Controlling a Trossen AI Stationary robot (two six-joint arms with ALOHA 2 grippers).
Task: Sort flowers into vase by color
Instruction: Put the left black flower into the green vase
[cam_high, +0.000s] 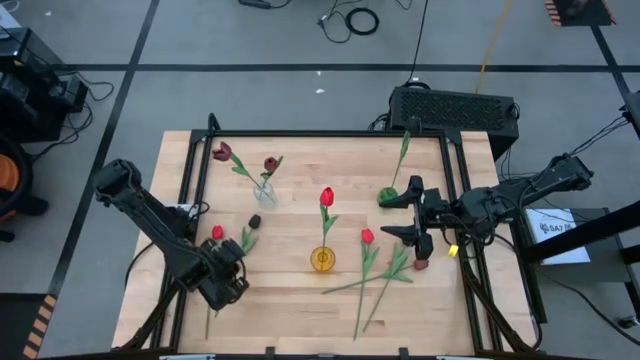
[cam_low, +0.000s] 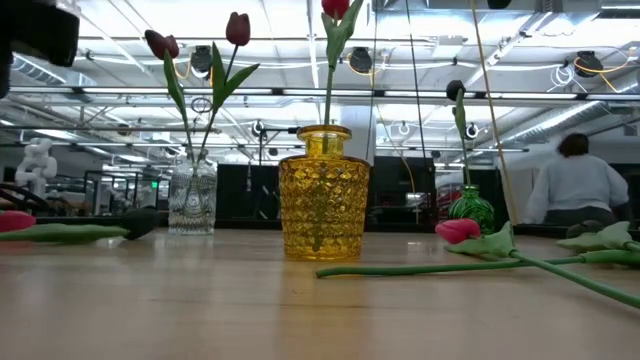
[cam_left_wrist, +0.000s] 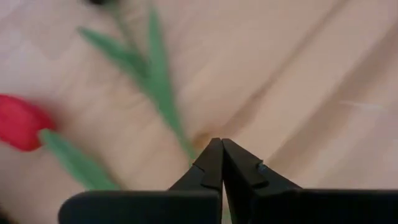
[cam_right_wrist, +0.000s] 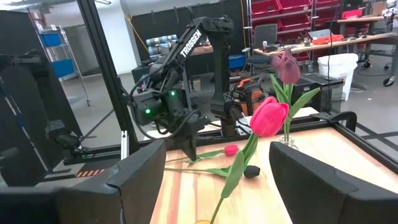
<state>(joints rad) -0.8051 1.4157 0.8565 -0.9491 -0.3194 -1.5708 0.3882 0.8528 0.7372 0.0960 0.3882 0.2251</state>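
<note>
Left gripper (cam_left_wrist: 221, 149), low over the tabletop's front-left corner, is shut on nothing, beside a red tulip (cam_high: 217, 233) lying there. Right gripper (cam_high: 412, 214) hangs wide apart, holding nothing, near the right edge.

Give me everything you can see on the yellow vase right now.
The yellow vase is amber-tinted see-through glass with a diamond-cut body, a short narrow neck and a thicker rim. It stands upright on the wooden table, near the middle and toward its front edge. One red tulip stands in it, its green stem visible through the glass. Other flowers lie on the table to its right, apart from it. Neither gripper touches it.
</note>
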